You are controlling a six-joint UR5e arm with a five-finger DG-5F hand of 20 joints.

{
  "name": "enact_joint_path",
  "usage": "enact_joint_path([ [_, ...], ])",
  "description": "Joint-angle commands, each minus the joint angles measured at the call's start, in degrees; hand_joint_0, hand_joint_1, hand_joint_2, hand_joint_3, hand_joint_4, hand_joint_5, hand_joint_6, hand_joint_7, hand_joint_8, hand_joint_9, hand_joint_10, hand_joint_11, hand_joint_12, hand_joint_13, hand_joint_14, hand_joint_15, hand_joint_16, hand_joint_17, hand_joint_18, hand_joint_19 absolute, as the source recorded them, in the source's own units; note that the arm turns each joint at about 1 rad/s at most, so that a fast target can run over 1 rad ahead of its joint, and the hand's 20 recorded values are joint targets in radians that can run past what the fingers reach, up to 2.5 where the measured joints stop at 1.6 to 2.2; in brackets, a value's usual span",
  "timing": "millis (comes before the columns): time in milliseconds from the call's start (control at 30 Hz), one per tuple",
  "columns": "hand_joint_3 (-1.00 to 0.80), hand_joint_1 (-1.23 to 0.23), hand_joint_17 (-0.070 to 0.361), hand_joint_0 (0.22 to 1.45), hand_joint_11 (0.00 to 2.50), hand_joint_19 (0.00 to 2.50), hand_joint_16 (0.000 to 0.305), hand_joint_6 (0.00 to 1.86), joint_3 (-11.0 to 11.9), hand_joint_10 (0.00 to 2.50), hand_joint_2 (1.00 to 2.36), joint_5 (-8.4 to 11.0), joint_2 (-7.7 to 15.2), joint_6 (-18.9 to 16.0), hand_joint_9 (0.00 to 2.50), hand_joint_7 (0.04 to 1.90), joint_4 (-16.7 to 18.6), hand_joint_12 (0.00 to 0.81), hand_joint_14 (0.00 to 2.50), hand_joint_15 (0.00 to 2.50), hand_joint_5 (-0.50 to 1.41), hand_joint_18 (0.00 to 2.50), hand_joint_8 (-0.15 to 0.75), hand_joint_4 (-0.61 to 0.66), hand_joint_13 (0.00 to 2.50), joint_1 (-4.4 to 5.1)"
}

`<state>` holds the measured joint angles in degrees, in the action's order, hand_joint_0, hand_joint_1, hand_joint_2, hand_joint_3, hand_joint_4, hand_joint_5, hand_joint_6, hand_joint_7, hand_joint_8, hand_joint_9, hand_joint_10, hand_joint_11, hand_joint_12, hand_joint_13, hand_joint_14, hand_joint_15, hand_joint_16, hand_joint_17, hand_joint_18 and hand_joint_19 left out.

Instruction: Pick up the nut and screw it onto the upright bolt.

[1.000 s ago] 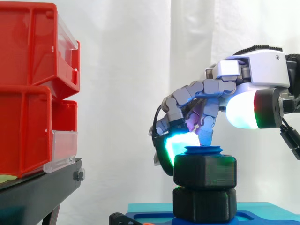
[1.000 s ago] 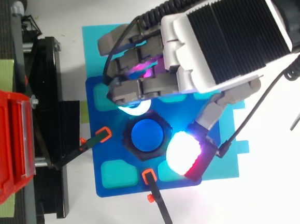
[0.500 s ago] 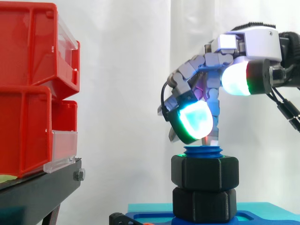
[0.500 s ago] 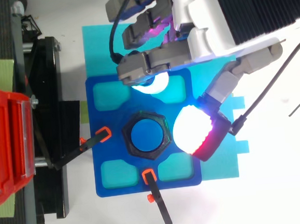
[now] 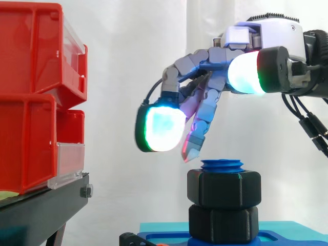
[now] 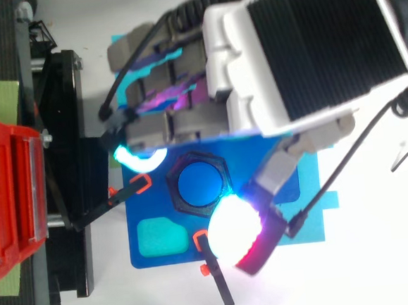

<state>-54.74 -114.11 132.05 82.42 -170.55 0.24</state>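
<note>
A black hex nut (image 5: 224, 188) sits threaded near the top of the upright blue bolt (image 5: 222, 165), above a second black hex nut (image 5: 223, 223) at the bolt's base. From above the nut (image 6: 177, 198) rings the bolt's blue top (image 6: 199, 184). My hand (image 5: 266, 43) hovers above the bolt, apart from the nut, open with fingers spread and holding nothing. Its fingertips (image 5: 160, 129) hang left of and slightly above the bolt top. In the top view the hand (image 6: 302, 46) covers the back of the fixture.
The bolt stands on a blue fixture plate (image 6: 166, 251) with orange-tipped black clamps (image 6: 132, 188) on a cyan mat. Stacked red bins (image 5: 36, 97) rest on a black stand (image 5: 46, 212) to the left, before a white curtain.
My hand let go of the nut, rose off the bolt and its fingers spread and swung out toward the left. The nut stays on the bolt.
</note>
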Motion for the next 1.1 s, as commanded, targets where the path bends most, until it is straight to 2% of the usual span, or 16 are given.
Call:
enact_joint_path([
  [0,-0.50,-0.19,0.061,0.51,0.00,0.02,0.027,0.50,-0.54,0.00,1.00,1.78,0.05,-0.59,1.07,0.76,0.57,0.267,0.00,0.00,-0.11,0.41,0.278,0.23,0.74,1.70],
  [233,-0.50,-0.18,0.062,0.51,0.00,0.01,0.028,0.50,-0.98,0.00,1.00,2.31,0.05,-0.59,1.02,0.72,0.22,0.273,0.00,0.00,-0.12,0.36,0.273,0.23,0.70,2.66],
  [467,-0.50,-0.18,0.062,0.51,0.00,0.00,0.028,0.50,-1.33,0.00,1.00,2.22,0.05,0.03,1.02,0.72,-0.48,0.274,0.00,0.00,-0.11,0.36,0.275,0.23,0.69,2.84],
  [1067,-0.50,-0.17,0.061,0.51,0.00,0.00,0.027,0.50,-1.86,0.00,1.00,0.73,0.05,1.78,1.04,0.78,-1.18,0.273,0.00,0.00,-0.10,0.36,0.288,0.25,0.71,1.61],
])
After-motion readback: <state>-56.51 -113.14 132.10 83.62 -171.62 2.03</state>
